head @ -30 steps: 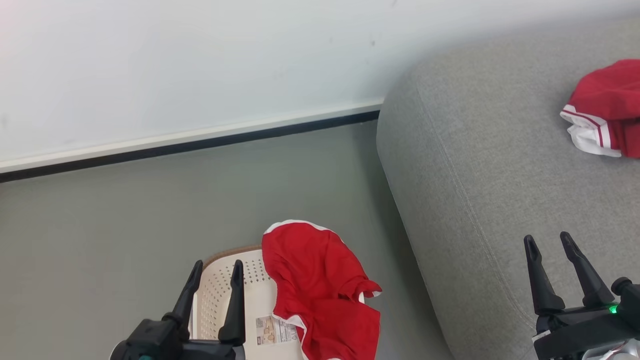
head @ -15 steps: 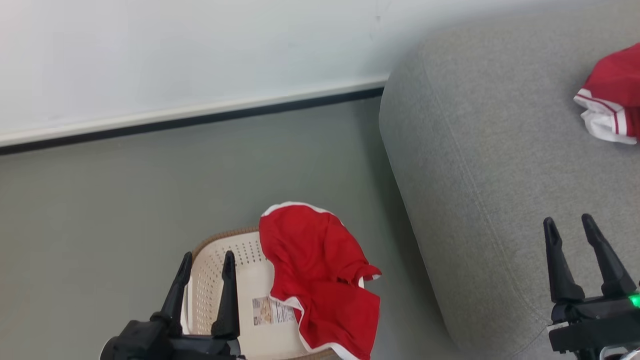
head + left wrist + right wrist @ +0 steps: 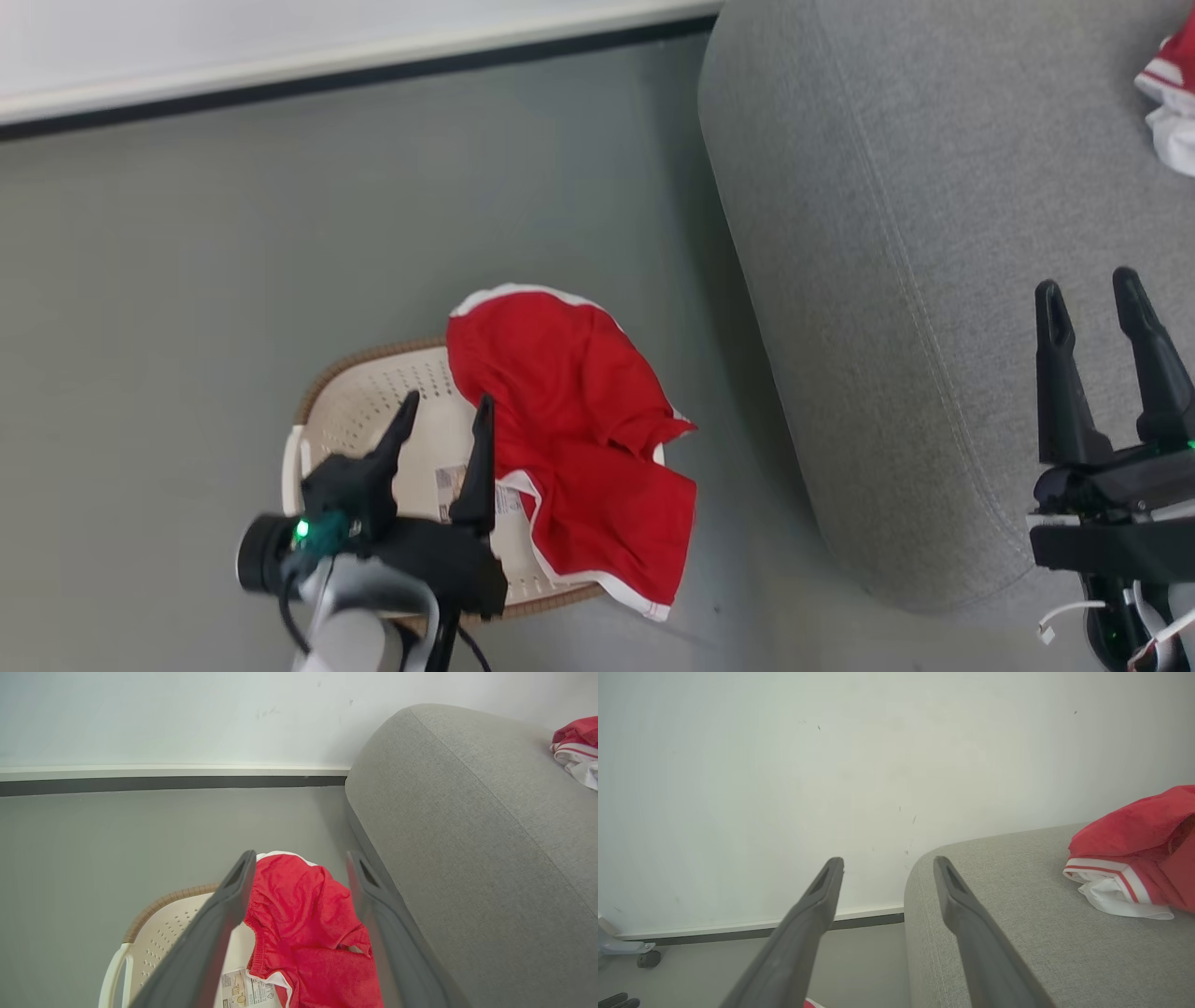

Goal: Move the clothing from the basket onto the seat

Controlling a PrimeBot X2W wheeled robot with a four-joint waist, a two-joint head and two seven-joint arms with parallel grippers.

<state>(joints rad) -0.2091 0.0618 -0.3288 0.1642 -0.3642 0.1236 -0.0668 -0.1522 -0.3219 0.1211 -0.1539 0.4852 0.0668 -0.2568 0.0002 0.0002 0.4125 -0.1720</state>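
Head view: the basket (image 3: 350, 401) stood on the grey floor (image 3: 168, 280) in the lower centre-left of the frame, near the rounded end of the seat (image 3: 887, 280), which took up the right half. The clothing (image 3: 569, 439) lay draped over the basket's right side. Part of it was inside and part hung over the rim at the right and lower right, the white-trimmed hem reaching outside. A barcode sticker (image 3: 450, 481) showed on the basket's bottom, its right edge under the red hem.

The left gripper (image 3: 446, 404) hung over the basket's uncovered left half, with its fingers parted and nothing between them. Its right-hand finger appeared just beside the clothing's left edge; whether it touched could not be told. In the left wrist view the two spread fingers framed the red fabric, and the gap between them was empty.

The right gripper (image 3: 1086, 282) sat at the right edge of the frame, over the near end of the seat, with its fingers apart and holding nothing. The right wrist view showed the same spread.

A second red garment (image 3: 1178, 65) with red-and-white striped trim lay on the seat in the upper right corner, well apart from both grippers. A white wall (image 3: 280, 28) and a dark skirting strip (image 3: 327, 82) crossed the top left. A small castor (image 3: 647, 957) showed at the lower left of the right wrist view.
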